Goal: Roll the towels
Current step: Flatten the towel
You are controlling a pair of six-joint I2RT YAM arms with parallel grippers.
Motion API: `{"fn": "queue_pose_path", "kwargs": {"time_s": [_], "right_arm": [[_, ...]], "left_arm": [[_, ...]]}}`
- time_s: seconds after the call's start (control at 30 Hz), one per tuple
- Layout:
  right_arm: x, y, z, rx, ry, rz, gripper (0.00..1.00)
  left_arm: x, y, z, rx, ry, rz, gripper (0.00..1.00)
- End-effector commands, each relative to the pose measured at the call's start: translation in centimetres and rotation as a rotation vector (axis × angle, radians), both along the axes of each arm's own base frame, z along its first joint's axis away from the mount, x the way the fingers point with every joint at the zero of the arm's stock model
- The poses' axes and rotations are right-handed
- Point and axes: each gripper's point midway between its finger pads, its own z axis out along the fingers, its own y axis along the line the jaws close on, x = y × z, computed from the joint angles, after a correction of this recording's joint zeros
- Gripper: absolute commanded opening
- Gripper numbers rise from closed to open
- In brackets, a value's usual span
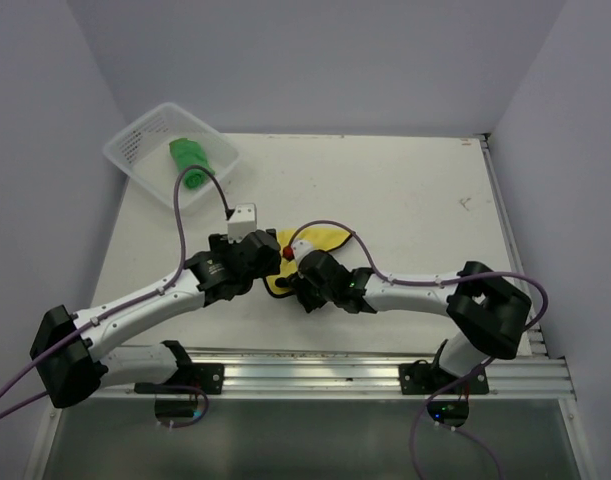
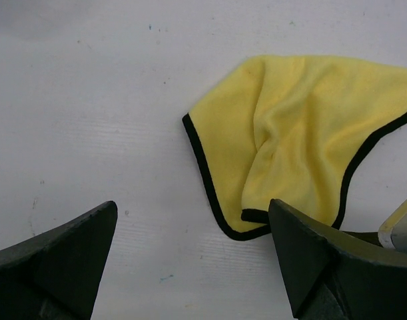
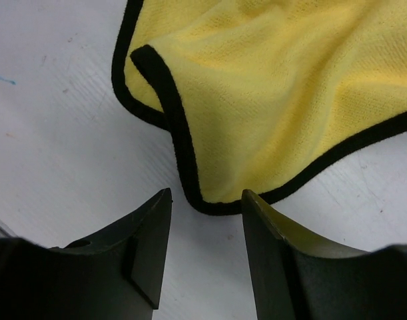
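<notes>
The yellow towel (image 3: 276,87) is napped cloth; the table (image 2: 90,100) smooth, matt.

The yellow towel (image 2: 290,133) is bright yellow with a thin black line all round its edge. The green towel (image 1: 192,160) is bright green. The basket (image 1: 135,150) is white with a pattern of little holes. The bench (image 1: 405,200) is white with tiny dark specks. The arms (image 1: 145,300) are white and black, with purple cables (image 1: 177,220).
</notes>
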Motion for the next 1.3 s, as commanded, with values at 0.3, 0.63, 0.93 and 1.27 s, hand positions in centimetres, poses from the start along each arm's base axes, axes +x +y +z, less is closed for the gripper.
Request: {"fn": "queue_pose_path", "kwargs": {"time_s": [0.3,0.63,0.93,1.27], "right_arm": [[1.7,0.4,-1.3,-0.031,-0.050,-0.056,0.34],[2.1,0.4,-0.2,-0.001,-0.069,-0.084,0.08],[1.7,-0.6,3.0,0.052,-0.050,-0.157,0.00],[3.2,-5.0,6.6,0.229,0.185,-0.341,0.00]], "left_arm": [[0.7,0.5,0.3,-0.029,-0.008,-0.003,1.00],[0.8,1.3,-2.0,-0.079,0.039,-0.038,1.00],[0.5,-0.1,-4.0,-0.089,0.069,-0.145,0.99],[-0.2,-1.8,-4.8,-0.099,0.073,-0.296,0.95]]}}
